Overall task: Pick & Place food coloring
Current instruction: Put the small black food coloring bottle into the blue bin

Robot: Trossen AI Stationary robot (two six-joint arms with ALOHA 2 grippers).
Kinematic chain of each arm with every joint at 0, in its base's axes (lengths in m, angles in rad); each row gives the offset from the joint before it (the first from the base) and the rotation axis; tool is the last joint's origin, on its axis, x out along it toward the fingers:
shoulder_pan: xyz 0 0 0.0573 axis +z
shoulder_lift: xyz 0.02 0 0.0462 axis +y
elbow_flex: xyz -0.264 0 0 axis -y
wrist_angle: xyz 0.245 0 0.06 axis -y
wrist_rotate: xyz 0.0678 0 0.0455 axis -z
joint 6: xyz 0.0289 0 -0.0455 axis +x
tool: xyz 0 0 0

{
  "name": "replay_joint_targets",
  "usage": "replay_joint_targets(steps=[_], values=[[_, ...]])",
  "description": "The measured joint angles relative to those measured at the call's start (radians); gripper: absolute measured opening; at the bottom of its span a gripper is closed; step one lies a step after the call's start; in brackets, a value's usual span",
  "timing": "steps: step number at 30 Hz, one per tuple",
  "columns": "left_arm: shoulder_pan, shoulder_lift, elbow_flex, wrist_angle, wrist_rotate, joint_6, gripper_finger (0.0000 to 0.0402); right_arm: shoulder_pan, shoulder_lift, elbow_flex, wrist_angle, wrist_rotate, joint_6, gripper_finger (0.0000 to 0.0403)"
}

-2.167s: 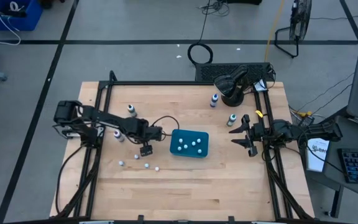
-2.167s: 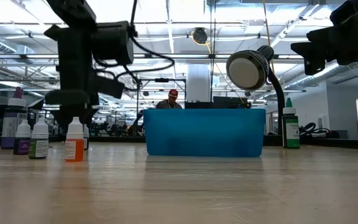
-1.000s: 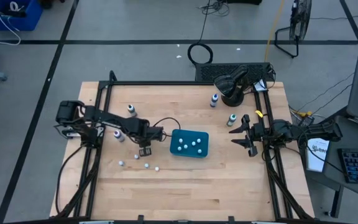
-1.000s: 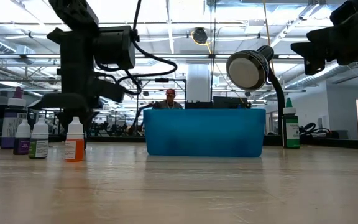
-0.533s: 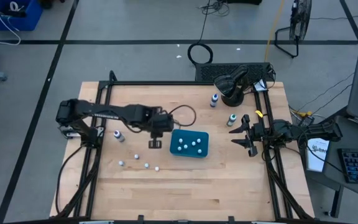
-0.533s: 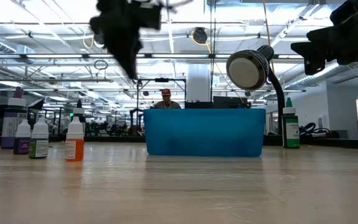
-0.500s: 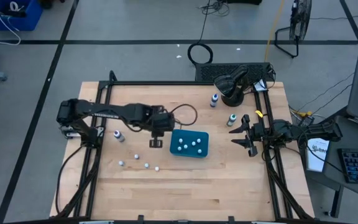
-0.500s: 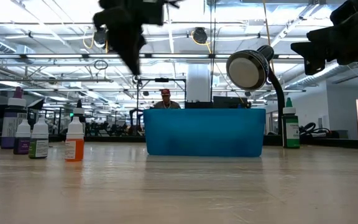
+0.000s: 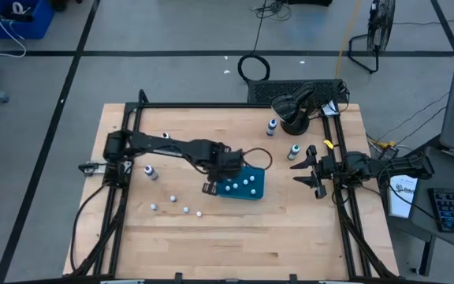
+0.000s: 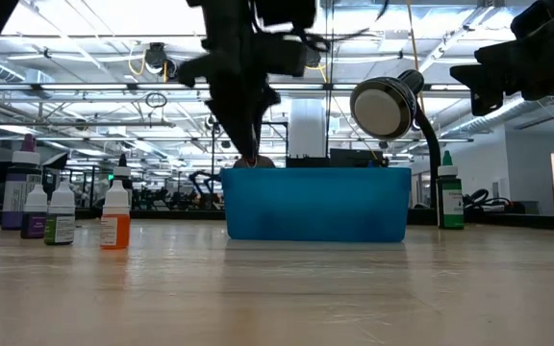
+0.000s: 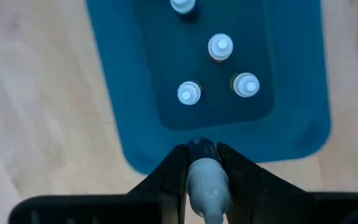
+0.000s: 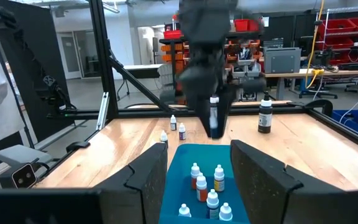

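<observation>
My left gripper [image 9: 215, 183] hangs over the left end of the teal tray [image 9: 255, 192], shut on a dark food coloring bottle [image 12: 214, 122] with a white cap [image 11: 206, 179]. Several white-capped bottles [image 11: 220, 47] stand upright in the tray. More small bottles [image 9: 173, 198] stand loose on the table to the tray's left, among them an orange one [image 10: 115, 221]. My right gripper [image 9: 301, 172] waits open to the right of the tray, with nothing between its fingers [image 12: 148, 177]. My left gripper pinches the bottle's upper part, by the white cap [image 11: 204, 163], between its two fingers. The fingers come from above and point down. The bottle hangs upright below them, its dark body [image 12: 214, 127] clear of the tray's left end.
A black round lamp on a stand [image 9: 294, 106] is at the far right, with two taller bottles [image 9: 272, 126] [image 9: 294, 150] near it. Another bottle [image 9: 165, 136] stands at the far left. A black frame [image 9: 211, 106] runs round the table. Bare wood lies along the near side.
My left gripper, open before and now shut on a bottle, has risen from beside the loose bottles at the left and swung toward the table's right edge. It now stands over the tray's left end. The loose bottles on the table stay where they were.
</observation>
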Motion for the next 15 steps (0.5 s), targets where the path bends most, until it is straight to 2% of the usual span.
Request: replay_joint_targets(steps=[15], values=[[0.004, 0.102, 0.000, 0.037, 0.062, -0.005, 0.0069, 0.000, 0.000, 0.000, 0.000, 0.000, 0.000, 0.0165]])
